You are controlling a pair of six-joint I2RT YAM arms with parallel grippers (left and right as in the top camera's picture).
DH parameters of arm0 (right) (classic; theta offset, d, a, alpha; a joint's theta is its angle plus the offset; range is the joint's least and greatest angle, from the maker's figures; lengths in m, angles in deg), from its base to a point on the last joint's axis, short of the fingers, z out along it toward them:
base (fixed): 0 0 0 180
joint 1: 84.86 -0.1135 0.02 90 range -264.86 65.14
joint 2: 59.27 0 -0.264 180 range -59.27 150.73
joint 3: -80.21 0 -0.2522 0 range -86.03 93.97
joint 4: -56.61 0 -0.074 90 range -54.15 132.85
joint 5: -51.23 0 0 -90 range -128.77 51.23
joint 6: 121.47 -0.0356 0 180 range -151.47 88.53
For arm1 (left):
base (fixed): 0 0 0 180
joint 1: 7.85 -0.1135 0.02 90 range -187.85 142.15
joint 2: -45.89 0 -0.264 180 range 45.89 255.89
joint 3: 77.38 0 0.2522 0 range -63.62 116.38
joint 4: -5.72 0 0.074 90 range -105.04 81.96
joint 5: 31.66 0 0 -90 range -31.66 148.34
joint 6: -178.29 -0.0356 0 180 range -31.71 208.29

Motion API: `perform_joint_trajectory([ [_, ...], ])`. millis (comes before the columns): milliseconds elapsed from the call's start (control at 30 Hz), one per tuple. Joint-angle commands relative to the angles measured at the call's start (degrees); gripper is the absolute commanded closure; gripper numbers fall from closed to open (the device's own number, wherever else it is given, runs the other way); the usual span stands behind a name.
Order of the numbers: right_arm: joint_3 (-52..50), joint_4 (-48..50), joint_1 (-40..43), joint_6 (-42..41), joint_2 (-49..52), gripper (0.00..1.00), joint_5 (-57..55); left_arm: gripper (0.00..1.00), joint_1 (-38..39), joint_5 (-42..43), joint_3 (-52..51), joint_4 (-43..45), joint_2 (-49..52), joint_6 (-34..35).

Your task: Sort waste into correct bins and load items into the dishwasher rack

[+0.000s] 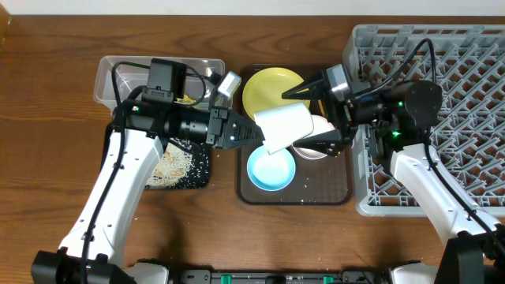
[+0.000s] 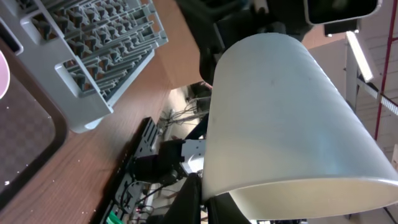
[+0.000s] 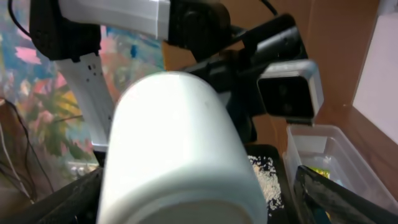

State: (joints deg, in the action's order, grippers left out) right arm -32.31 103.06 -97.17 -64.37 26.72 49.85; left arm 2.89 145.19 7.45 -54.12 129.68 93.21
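Currently the left gripper [image 1: 249,134] is clamped on the rim of the white cup [image 1: 282,126], holding it tilted in the air over the dark brown tray [image 1: 335,188], between the yellow plate [image 1: 268,85] and the light blue bowl [image 1: 271,170]. The right gripper [image 1: 304,118] has its jaws spread wide, one finger on each side of the cup's base end; contact cannot be told. The dishwasher rack [image 1: 473,71] is at right. Rice grains [image 1: 175,164] lie in the black tray [image 1: 207,178] at left.

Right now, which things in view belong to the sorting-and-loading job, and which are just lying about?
Job: white cup in the left hand, yellow plate, light blue bowl, white bowl, rice grains, black tray, clear tub, dishwasher rack, dark brown tray.
Lying about: wooden table.
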Motion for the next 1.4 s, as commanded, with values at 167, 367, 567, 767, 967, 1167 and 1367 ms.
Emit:
perform_joint_trajectory([
  [167, 0.50, 0.94, -2.99, -4.33, 0.26, 0.18, 0.59, 0.94, 0.37, 0.50, -1.99, -0.04, 0.46, 0.09],
  [367, 0.50, 0.35, -4.28, -4.42, 0.26, 0.28, 0.61, 0.94, 0.37, 0.50, -1.99, 0.09, 0.46, 0.09],
  [567, 0.50, -1.42, -4.33, -4.39, 0.26, 0.40, 0.61, 0.94, 0.33, 0.52, -1.99, 0.50, 0.46, 0.09],
  [767, 0.50, -1.73, -4.31, -4.39, 0.26, 0.57, 0.61, 0.94, 0.31, 0.52, -1.99, 0.83, 0.46, 0.09],
  [967, 0.50, -1.73, -4.20, -4.37, 0.26, 0.57, 0.61, 0.77, 0.31, 0.52, -1.99, 2.27, 0.46, 0.11],
  [1167, 0.50, -1.73, -3.50, -4.37, 0.26, 0.57, 0.61, 0.74, -0.39, 0.55, -1.97, 3.34, 0.46, 0.11],
  [1367, 0.50, -1.77, 0.28, -4.81, 0.26, 0.57, 0.63, 0.71, -3.87, 0.52, -1.97, 3.37, 0.46, 0.09],
])
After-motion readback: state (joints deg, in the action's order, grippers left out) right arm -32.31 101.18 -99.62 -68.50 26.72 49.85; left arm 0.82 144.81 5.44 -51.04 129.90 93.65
